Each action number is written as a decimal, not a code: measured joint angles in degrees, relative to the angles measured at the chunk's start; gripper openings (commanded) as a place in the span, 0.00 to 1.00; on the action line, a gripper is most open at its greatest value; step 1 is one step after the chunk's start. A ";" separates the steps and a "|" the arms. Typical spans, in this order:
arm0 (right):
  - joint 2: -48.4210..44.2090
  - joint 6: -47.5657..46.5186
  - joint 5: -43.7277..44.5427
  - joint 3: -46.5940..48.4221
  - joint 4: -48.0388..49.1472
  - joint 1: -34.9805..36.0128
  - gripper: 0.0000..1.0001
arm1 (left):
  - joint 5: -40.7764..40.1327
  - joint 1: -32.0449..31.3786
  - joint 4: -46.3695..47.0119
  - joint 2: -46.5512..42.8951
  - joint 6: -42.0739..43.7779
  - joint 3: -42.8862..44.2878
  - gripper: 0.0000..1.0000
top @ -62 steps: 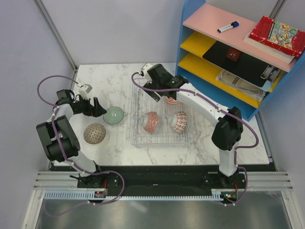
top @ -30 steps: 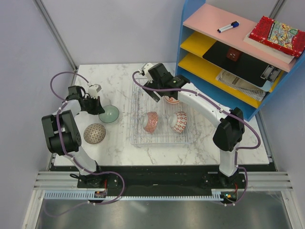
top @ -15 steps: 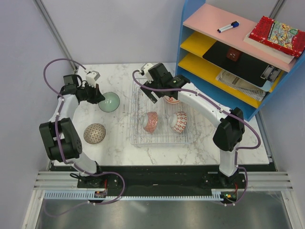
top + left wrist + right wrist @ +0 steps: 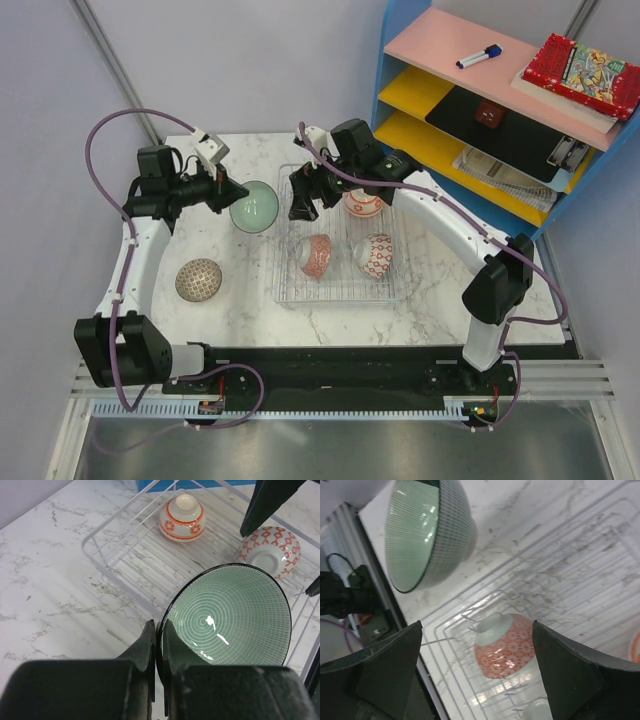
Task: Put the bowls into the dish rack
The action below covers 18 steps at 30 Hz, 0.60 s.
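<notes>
My left gripper (image 4: 236, 193) is shut on the rim of a green bowl (image 4: 254, 206) and holds it tilted in the air just left of the dish rack (image 4: 283, 262). In the left wrist view both fingers pinch the green bowl's (image 4: 227, 615) dark rim, with my left gripper (image 4: 160, 630) at its left edge. My right gripper (image 4: 303, 200) hangs open over the rack's far left corner, with nothing between its fingers. Its wrist view shows my right gripper (image 4: 477, 624) above a red flowered bowl (image 4: 507, 642), with the green bowl (image 4: 422, 530) at the upper left.
The rack holds a red flowered bowl (image 4: 317, 255), a red lattice bowl (image 4: 377, 256) and a white-and-orange bowl (image 4: 363, 204). A brown speckled bowl (image 4: 198, 280) sits on the marble table (image 4: 250, 310) at the left. A blue shelf unit (image 4: 480, 150) stands at the back right.
My left arm has lifted the green bowl off the table and carried it right, toward the rack. My right gripper has shifted slightly toward the rack's left side, staying open.
</notes>
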 measured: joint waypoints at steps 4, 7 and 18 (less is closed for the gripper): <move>-0.72 3.96 -10.27 -2.05 2.73 -1.05 0.97 | 0.09 -1.84 -0.46 -2.27 -0.15 -1.01 0.02; -0.79 7.61 -17.07 -4.61 5.92 -3.10 0.97 | -0.02 -2.38 -0.44 -2.38 -0.17 -1.38 0.02; -0.59 21.86 -28.98 -14.36 19.37 -8.57 0.97 | -0.42 -8.26 -0.70 -2.38 -0.63 -2.38 0.02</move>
